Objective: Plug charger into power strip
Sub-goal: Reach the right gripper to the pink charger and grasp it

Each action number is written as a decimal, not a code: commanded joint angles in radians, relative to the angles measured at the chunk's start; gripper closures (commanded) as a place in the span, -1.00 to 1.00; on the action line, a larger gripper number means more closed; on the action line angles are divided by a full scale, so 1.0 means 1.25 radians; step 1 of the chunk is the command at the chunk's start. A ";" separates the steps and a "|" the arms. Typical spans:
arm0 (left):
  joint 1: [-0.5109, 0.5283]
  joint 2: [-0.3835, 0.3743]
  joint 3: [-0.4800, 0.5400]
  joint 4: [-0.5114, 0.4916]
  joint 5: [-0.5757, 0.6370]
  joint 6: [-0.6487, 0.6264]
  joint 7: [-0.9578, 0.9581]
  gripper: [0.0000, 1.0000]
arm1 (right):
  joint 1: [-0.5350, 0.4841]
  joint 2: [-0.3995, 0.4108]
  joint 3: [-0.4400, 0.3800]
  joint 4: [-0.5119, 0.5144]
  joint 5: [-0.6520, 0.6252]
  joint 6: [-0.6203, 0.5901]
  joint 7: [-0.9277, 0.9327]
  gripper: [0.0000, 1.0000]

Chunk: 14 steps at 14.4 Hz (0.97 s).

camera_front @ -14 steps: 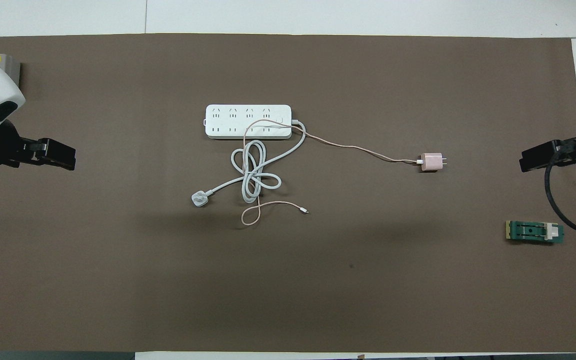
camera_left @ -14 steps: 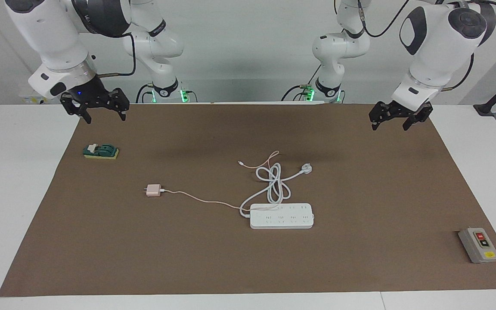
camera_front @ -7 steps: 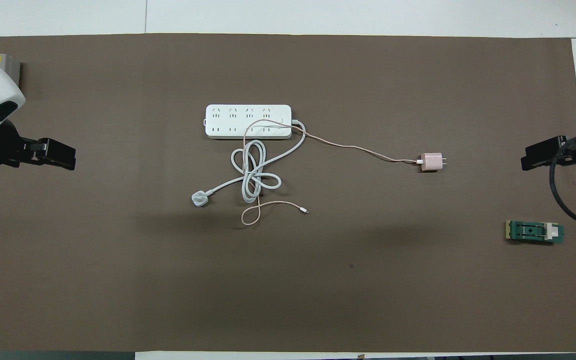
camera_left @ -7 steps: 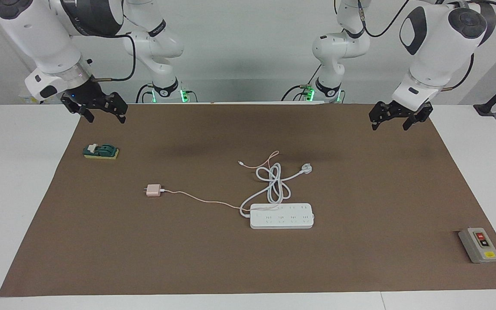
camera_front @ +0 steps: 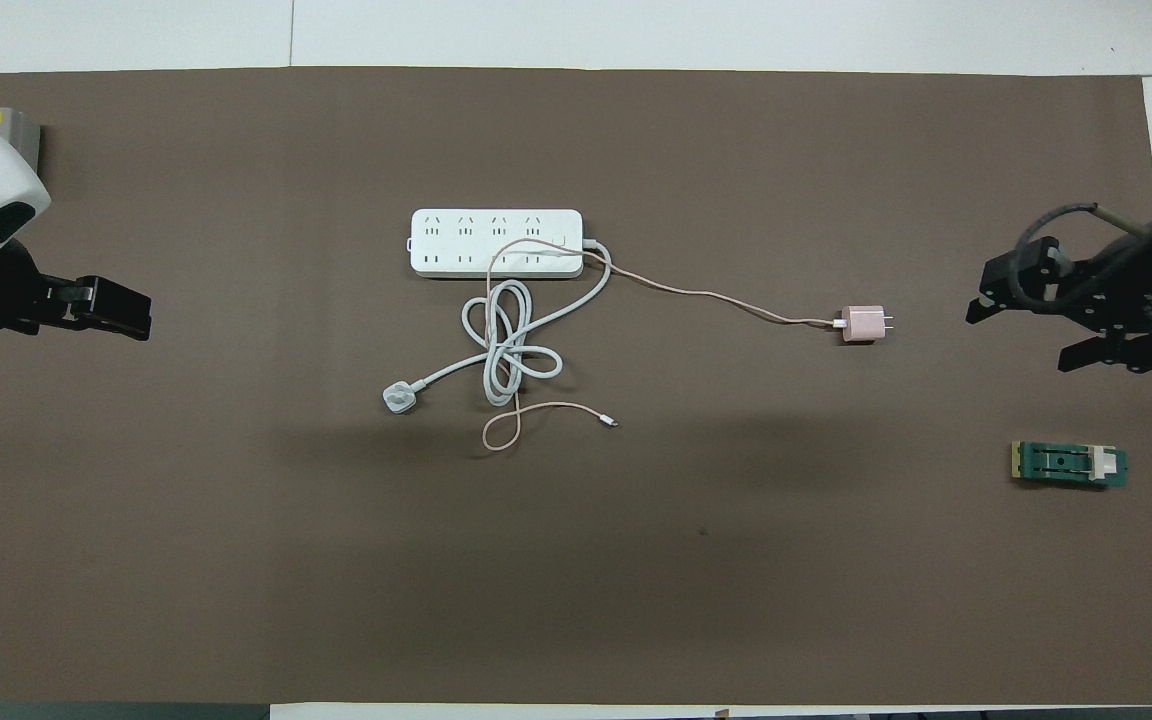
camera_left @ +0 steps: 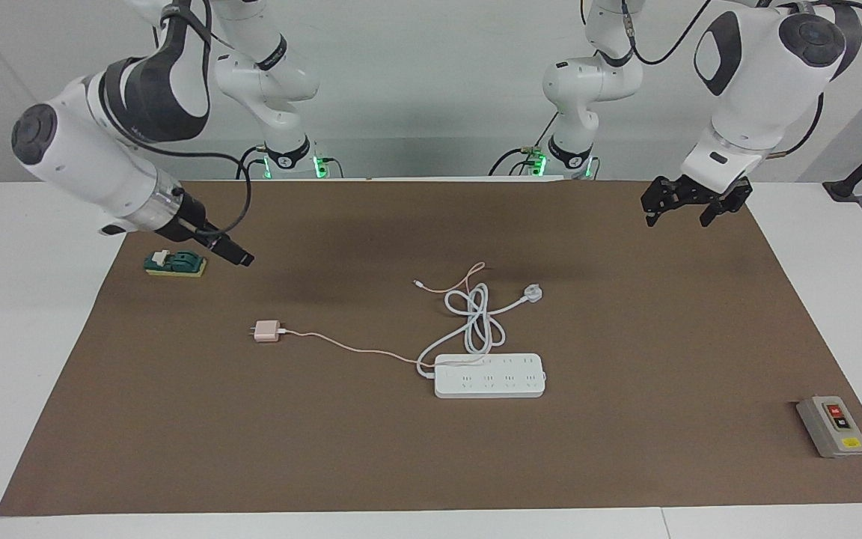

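The pale pink charger [camera_left: 267,331] lies flat on the brown mat, prongs pointing toward the right arm's end; it also shows in the overhead view [camera_front: 863,324]. Its thin pink cable [camera_left: 356,349] runs across one end of the white power strip [camera_left: 489,376], which lies flat mid-mat [camera_front: 496,242]. My right gripper [camera_left: 240,259] [camera_front: 1021,335] is open and empty, tilted down over the mat toward the right arm's end, apart from the charger. My left gripper [camera_left: 678,217] is open and empty and waits over the mat's left-arm end [camera_front: 131,318].
The strip's thick white cord coils nearer the robots, ending in a round white plug [camera_left: 533,293]. A green block on a yellow pad [camera_left: 175,263] lies just under the right arm. A grey box with red and yellow buttons [camera_left: 833,426] sits at the left arm's end.
My right arm has swung down and inward: its gripper moved from the mat's corner near the robots to over the mat beside the green block. The left arm, charger and strip have not moved.
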 commanded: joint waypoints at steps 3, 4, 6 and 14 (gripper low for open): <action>0.007 -0.018 -0.006 -0.016 0.006 -0.006 -0.007 -1.00 | -0.081 0.146 0.006 0.012 0.152 0.060 0.078 -1.00; 0.007 -0.018 -0.006 -0.016 0.006 -0.006 -0.007 -1.00 | -0.081 0.163 0.006 0.012 0.163 0.074 0.080 -1.00; 0.007 -0.018 -0.006 -0.016 0.006 -0.006 -0.007 -1.00 | -0.092 0.201 0.005 0.012 0.223 0.089 0.086 -1.00; 0.007 -0.018 -0.006 -0.016 0.006 -0.006 -0.007 -1.00 | -0.083 0.258 0.006 -0.033 0.302 0.190 0.095 -1.00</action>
